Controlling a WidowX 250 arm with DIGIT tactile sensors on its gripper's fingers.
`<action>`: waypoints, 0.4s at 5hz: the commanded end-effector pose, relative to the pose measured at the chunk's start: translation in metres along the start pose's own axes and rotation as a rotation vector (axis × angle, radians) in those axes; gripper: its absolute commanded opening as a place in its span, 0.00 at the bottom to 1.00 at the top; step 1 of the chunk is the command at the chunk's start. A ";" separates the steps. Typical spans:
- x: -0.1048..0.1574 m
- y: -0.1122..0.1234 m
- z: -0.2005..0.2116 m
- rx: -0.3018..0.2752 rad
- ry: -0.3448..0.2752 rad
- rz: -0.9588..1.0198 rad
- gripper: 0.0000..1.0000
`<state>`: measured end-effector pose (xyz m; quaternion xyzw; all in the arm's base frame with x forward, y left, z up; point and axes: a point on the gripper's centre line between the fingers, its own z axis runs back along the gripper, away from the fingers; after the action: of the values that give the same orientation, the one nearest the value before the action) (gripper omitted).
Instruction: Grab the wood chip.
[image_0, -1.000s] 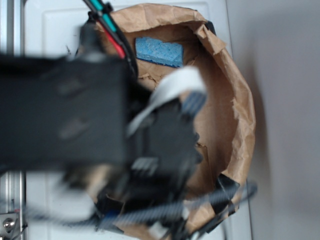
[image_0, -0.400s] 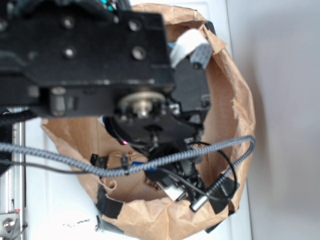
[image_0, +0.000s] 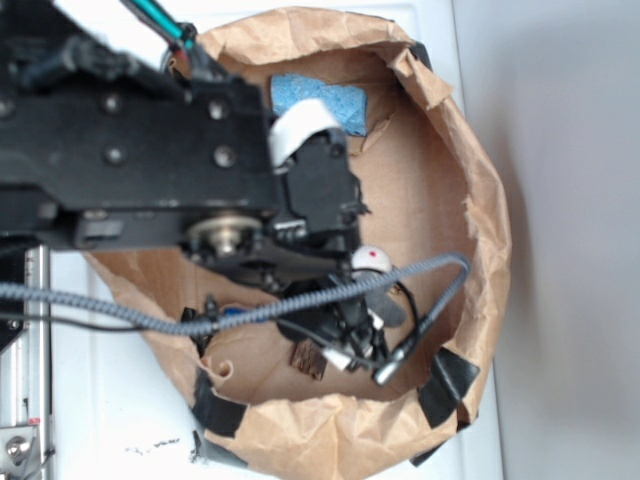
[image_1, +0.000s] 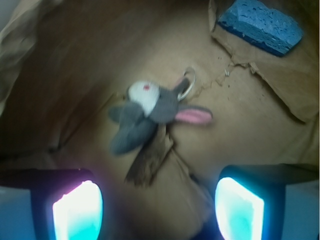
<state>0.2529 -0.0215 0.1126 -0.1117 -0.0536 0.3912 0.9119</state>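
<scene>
The wood chip (image_1: 150, 160) is a small dark-brown streaked piece lying on the brown paper, partly tucked under a grey plush bunny (image_1: 147, 112). In the exterior view the wood chip (image_0: 309, 359) shows near the front of the paper bowl, just left of the arm's front end. My gripper (image_1: 157, 210) is open above the paper, its two glowing pads (image_1: 77, 212) wide apart with nothing between them. The chip lies just ahead of the gap between them. The arm hides the gripper itself in the exterior view.
A blue sponge block (image_0: 318, 100) rests at the back of the crumpled brown paper bowl (image_0: 480, 240), beside torn paper flaps (image_1: 260, 85). The bunny's white head (image_0: 369, 259) peeks out by the arm. A braided grey cable (image_0: 330, 295) crosses the bowl. Black tape (image_0: 447, 385) holds the front rim.
The arm has shifted over the bowl, so the blue sponge shows again at the back. The bunny's head and the wood chip have come into view near the front.
</scene>
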 end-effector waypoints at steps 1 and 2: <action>0.010 -0.003 -0.021 0.013 -0.058 -0.027 1.00; -0.001 -0.004 -0.043 0.046 -0.080 -0.062 1.00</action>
<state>0.2559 -0.0395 0.0603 -0.0618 -0.0626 0.3720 0.9241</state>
